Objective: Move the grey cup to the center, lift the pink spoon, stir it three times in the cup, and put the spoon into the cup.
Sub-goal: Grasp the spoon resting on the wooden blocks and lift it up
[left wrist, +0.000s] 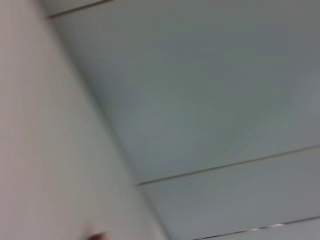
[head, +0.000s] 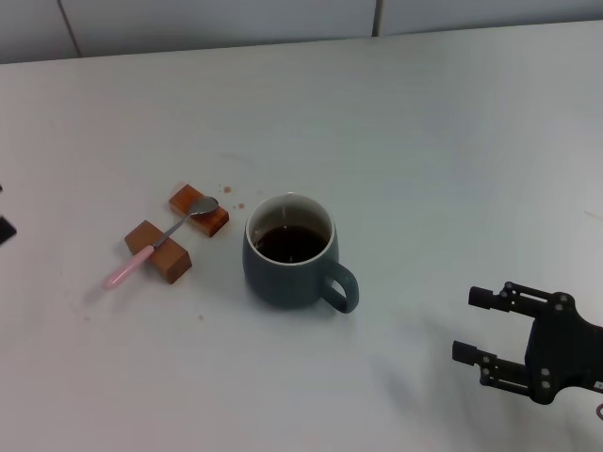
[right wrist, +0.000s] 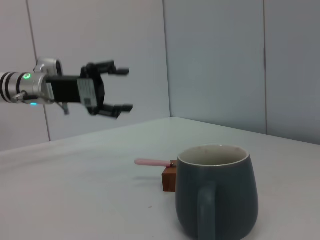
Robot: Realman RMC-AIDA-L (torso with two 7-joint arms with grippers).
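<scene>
Resting apart from right hand [head: 476, 325] (open), grey cup [head: 290, 252]

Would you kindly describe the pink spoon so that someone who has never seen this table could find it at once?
Start at the grey cup near the middle of the white table; on the robot's left of it lie two orange-brown wooden blocks. The pink spoon rests across them, its silver bowl on the farther block. It is the only slim, pale pink-handled thing there.

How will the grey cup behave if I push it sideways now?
The grey cup looks squat and wide-based, so it probably slides rather than tips. Its dark liquid sits fairly high, so a quick shove may slosh it.
</scene>
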